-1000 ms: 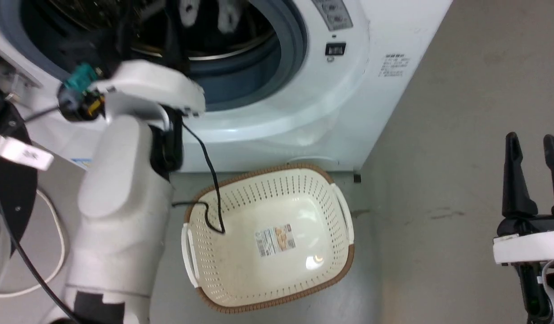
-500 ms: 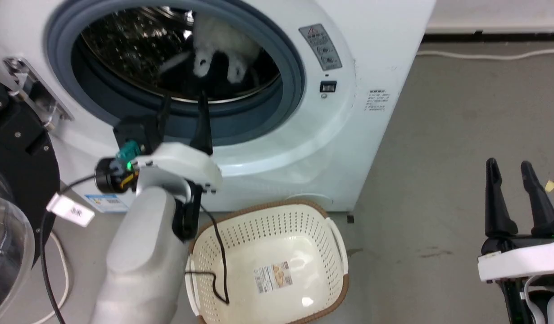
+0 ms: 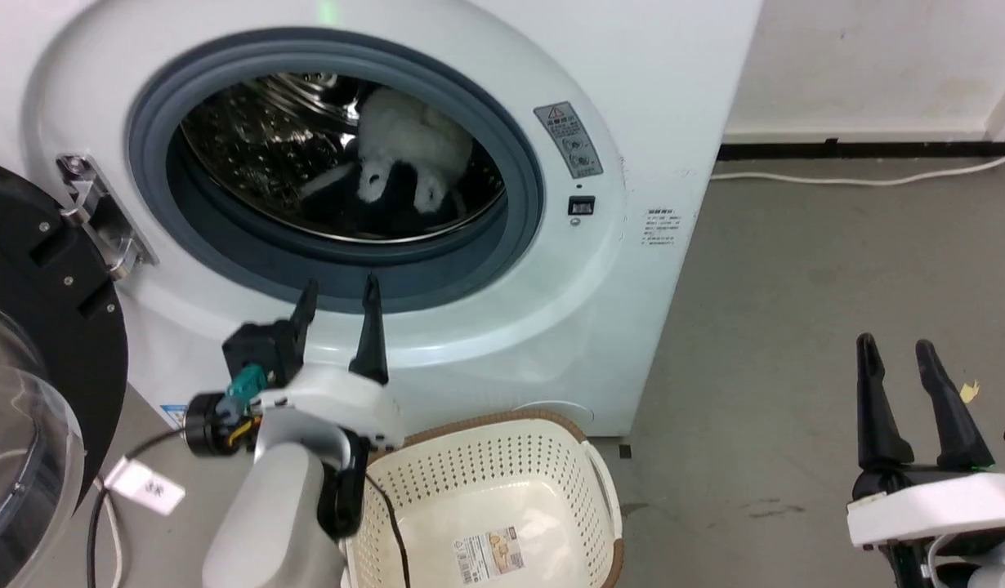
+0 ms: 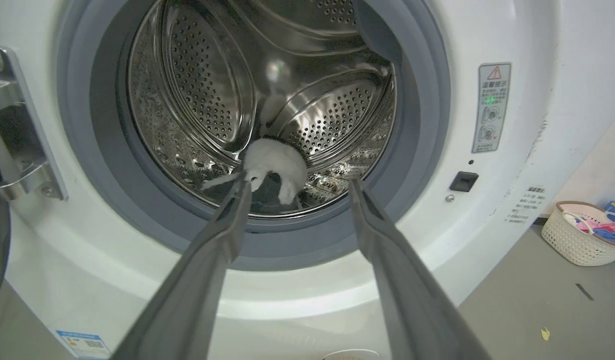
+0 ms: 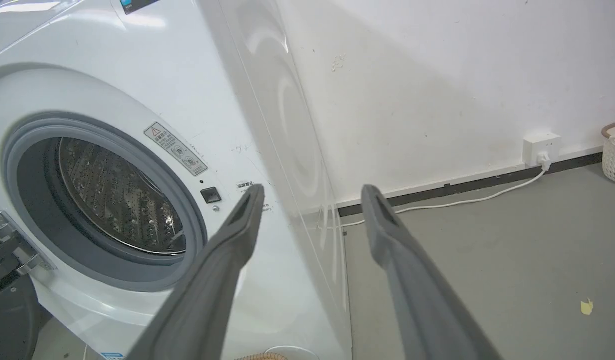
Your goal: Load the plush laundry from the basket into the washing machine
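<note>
The left gripper (image 3: 340,287) has backed out of the washing machine (image 3: 649,98) since a second ago; it now hangs just outside the grey door seal (image 3: 519,163), below the opening, fingers spread wide with nothing between them; the right gripper (image 3: 893,343) waits well off to the side, also parted and empty. The plush laundry (image 3: 408,143) lies deep on the floor of the drum (image 3: 249,155); what shows of the basket (image 3: 502,420) has only a label on its floor; so the loading looks done to me, with the door (image 3: 29,269) still swung open. The toy seems to lie lengthwise into the drum, white bulk toward the back, white limbs toward the opening; which end is the head I cannot tell.
</note>
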Tool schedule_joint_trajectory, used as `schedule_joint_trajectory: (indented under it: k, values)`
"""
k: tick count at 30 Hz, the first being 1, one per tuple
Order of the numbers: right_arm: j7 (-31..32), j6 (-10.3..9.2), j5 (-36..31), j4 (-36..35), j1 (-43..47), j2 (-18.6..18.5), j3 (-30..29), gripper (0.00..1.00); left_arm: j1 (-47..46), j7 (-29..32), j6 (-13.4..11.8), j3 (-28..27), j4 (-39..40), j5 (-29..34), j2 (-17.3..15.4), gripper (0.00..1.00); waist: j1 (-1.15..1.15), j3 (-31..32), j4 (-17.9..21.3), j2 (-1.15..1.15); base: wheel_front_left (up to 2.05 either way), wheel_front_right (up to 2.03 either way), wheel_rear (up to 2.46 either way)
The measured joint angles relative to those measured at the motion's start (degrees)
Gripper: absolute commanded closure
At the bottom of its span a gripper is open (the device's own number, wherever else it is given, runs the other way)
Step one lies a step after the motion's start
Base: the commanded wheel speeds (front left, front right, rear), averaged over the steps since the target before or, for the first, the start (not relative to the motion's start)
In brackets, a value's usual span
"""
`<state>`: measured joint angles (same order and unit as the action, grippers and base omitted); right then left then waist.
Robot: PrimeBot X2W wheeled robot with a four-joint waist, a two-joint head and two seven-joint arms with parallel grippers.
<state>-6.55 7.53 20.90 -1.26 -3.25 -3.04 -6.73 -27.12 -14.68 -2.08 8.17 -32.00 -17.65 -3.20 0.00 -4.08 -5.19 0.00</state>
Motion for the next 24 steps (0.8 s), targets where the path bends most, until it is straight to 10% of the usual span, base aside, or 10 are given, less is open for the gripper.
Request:
schedule_joint_trajectory:
  k: [24]
  values:
    - [-3.2,0.0,-6.1,3.1,5.5,0.0,2.4,0.0,14.9,0.0,-2.1,2.6,10.1,4.0,-1.2,0.0,0.0,4.5,0.6,0.0,0.0,0.0,0.0]
